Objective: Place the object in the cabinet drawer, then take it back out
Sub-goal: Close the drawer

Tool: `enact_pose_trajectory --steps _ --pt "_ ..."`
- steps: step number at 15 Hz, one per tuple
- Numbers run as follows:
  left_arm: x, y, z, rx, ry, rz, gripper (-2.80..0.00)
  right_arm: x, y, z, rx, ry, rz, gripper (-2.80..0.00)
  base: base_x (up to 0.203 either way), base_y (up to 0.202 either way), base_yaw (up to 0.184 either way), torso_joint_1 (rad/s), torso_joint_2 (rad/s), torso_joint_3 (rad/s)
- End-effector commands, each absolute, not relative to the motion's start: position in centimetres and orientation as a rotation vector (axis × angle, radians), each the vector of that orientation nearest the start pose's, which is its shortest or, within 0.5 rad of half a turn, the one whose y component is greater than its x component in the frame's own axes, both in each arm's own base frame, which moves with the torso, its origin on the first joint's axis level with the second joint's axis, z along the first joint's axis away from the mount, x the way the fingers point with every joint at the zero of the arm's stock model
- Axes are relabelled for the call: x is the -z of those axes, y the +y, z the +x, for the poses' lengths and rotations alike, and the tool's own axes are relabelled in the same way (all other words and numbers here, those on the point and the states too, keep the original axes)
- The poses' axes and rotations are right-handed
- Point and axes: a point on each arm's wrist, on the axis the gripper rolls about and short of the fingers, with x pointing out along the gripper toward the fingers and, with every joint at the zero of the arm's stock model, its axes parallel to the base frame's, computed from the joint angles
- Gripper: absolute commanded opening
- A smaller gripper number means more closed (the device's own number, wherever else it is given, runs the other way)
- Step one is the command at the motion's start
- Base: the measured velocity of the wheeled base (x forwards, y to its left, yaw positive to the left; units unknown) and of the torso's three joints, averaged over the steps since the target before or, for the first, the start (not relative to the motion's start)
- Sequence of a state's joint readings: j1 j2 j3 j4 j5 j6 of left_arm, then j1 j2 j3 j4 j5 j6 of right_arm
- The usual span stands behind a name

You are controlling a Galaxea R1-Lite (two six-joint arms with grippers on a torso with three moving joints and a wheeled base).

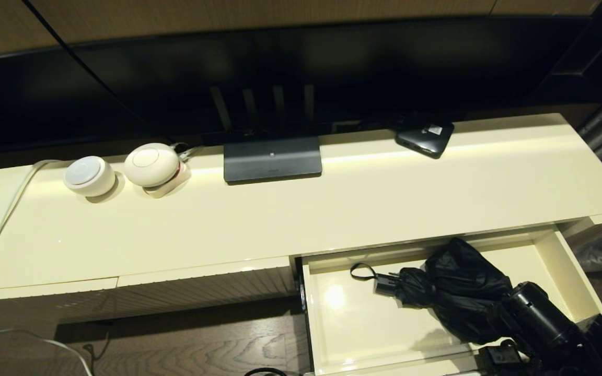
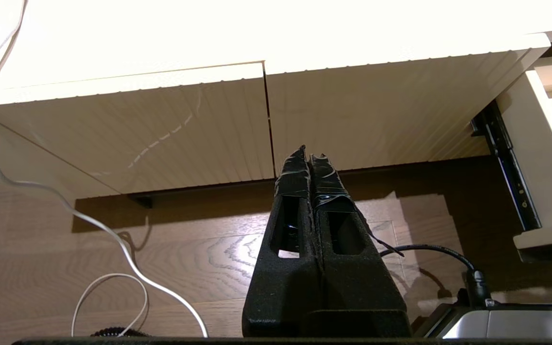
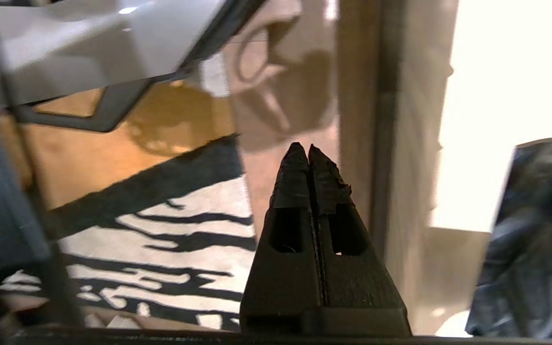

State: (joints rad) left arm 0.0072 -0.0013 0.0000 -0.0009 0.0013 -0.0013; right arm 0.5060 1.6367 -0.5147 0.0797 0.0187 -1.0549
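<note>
A long glossy cream bench runs under a dark screen, and at its right end the cabinet drawer stands pulled out, its pale floor catching the light. Inside it lies the object — a black folding umbrella — slumped across the right half of the drawer, its short handle and thin wrist loop pointing toward the drawer's left side, its baggy fabric bunched toward the right. The right arm reaches in from the lower right corner of the head view, its bulk overlapping the umbrella's fabric end. The risks from here look plain: loose cloth gives a poor grip, so a pinch on the fabric alone could slip or drag the umbrella against the drawer wall, and any push on the drawer could catch bunched fabric at the rim. The right hand has its fingers pressed together, tips meeting, with nothing between them; its wrist view shows it clear of the umbrella, which sits off to one side, with a zebra-patterned rug beyond. The left hand is likewise closed and empty — parked low in front of the ribbed cream panel, above the wooden floor.
</note>
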Motion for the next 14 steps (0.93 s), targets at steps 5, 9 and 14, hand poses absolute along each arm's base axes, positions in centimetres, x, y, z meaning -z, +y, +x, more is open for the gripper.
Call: enact_pose_trajectory --steps 5,9,14 --pt "-7.5 0.0 -2.3 -0.009 0.002 -0.002 -2.8 -7.8 10.4 19.3 -0.918 0.79 -1.269 -2.8 0.0 0.0 0.0 0.0 0.0 0.0" --pt "-7.5 0.0 -2.3 -0.009 0.0 -0.002 -2.8 -7.9 10.7 20.0 -0.835 0.762 -1.303 -2.8 0.0 0.0 0.0 0.0 0.0 0.0" --pt "-7.5 0.0 -2.3 -0.009 0.003 -0.002 -2.8 -9.5 11.1 21.0 -0.747 0.677 -1.309 -2.8 0.0 0.0 0.0 0.0 0.0 0.0"
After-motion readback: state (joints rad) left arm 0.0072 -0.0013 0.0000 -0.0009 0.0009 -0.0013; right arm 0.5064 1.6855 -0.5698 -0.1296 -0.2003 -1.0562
